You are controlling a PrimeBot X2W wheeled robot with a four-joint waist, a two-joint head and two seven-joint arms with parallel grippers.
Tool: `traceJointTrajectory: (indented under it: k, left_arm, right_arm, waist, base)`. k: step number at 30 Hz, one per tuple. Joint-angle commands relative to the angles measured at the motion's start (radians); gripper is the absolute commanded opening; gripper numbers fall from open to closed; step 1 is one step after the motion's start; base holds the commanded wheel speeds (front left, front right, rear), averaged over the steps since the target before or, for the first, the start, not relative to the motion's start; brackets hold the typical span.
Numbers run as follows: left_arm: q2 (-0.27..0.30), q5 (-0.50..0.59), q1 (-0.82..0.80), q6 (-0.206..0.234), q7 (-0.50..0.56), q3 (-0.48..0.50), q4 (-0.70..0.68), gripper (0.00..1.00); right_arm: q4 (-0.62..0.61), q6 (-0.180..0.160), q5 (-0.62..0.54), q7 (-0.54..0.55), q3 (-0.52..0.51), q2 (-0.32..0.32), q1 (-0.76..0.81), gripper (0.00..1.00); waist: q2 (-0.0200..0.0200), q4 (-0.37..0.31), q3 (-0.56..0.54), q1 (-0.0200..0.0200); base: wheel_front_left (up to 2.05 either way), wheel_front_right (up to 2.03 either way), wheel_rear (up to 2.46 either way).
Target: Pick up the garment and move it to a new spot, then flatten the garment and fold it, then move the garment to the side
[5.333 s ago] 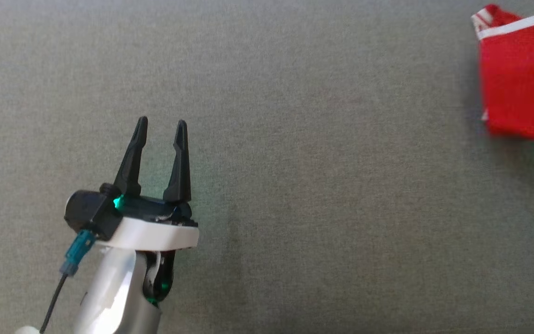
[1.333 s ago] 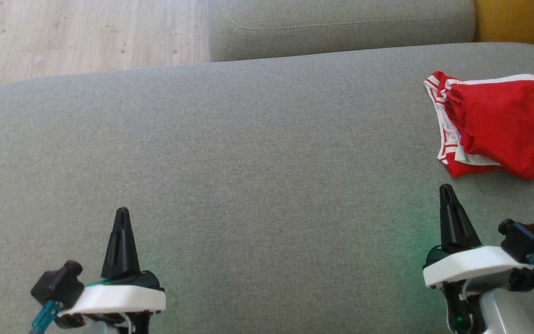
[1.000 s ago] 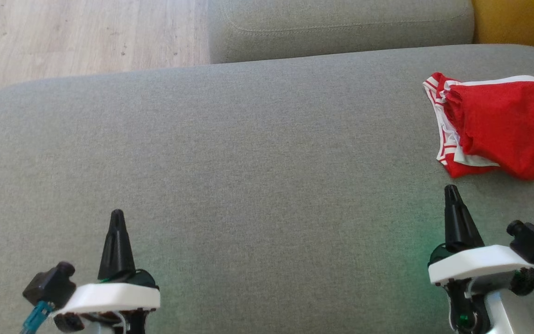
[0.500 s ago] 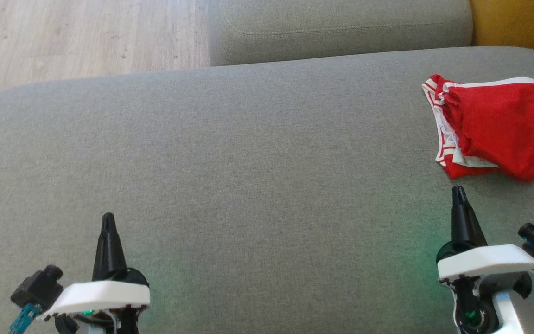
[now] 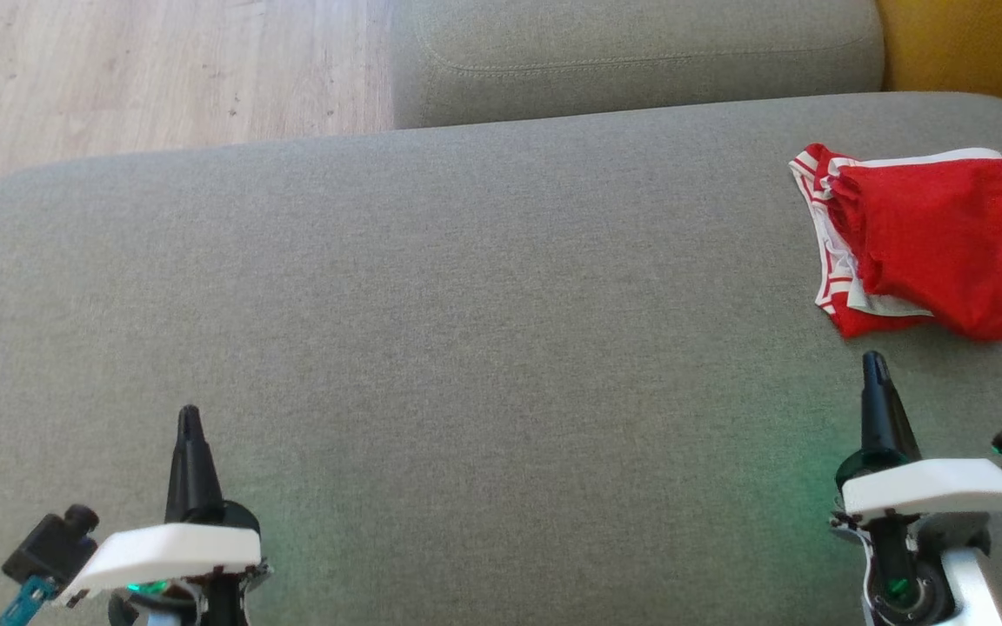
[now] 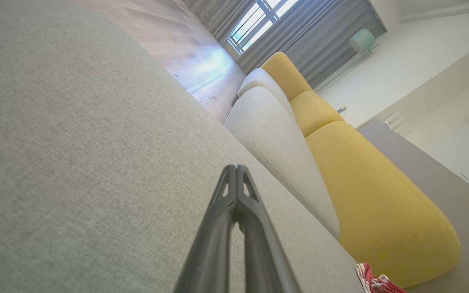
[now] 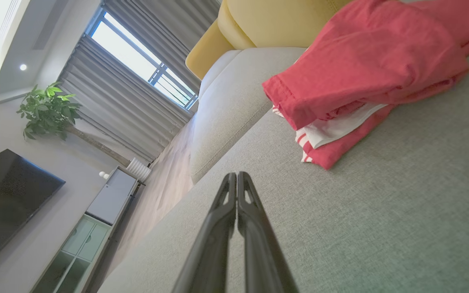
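Observation:
The garment is red with white striped trim, folded into a small pile at the far right of the grey cushion. The right wrist view shows the garment close ahead, and its red edge peeks in at the bottom of the left wrist view. My right gripper is shut and empty, hovering just short of the pile's near edge. My left gripper is shut and empty too, far off at the lower left. Both pairs of fingers press together in the wrist views.
A second grey cushion lies beyond the one I work on, with yellow sofa upholstery at the far right. Wooden floor shows at the upper left past the cushion's rounded edge. A TV and cabinet stand across the room.
Both grippers have drawn slightly outward over the last second, still shut. The camera drifted a little. The garment lies where it was.

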Motion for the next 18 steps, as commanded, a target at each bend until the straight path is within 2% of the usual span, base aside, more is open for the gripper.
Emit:
traceJointTrajectory:
  k: [1,18]
  left_arm:
    - [0.009,-0.026,-0.050,-0.003,0.006,0.023,-0.026,0.00]
    - [0.009,-0.191,-0.055,-0.004,0.056,0.052,-0.023,0.00]
  right_arm:
    - [-0.036,0.004,0.031,0.006,0.002,-0.015,-0.042,0.00]
    - [-0.038,0.005,0.218,0.044,-0.017,-0.016,-0.042,0.00]
  waist:
    - [0.0000,0.000,-0.001,0.0000]
    - [0.0000,-0.001,-0.011,0.0000]
  base:
    - [0.00,0.00,0.00]
    - [0.00,0.00,0.00]
